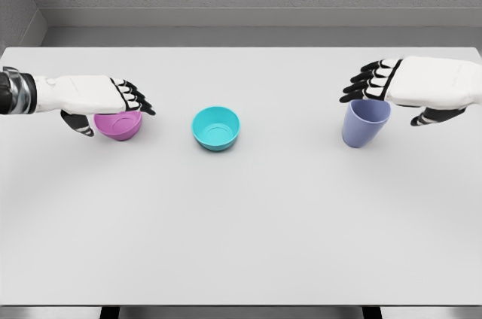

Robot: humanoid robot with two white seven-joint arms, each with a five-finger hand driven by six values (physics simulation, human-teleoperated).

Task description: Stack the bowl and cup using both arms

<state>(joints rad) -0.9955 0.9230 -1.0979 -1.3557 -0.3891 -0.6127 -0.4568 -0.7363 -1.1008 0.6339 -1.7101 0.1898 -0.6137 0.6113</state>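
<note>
Teal bowl (216, 128) sits empty between pink bowl (118, 125) under open left hand (113, 102) and blue cup (364, 123) under open right hand (399, 87).

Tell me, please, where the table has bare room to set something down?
The whole near half of the table is bare, as is the gap between teal bowl and blue cup. It is crowded around the pink bowl, under the left hand.

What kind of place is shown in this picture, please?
Probably a simulated test bench, not a real kitchen: a plain white table before bare grey walls, holding only a pink bowl, a teal bowl and a blue cup, with robot hands above.
</note>
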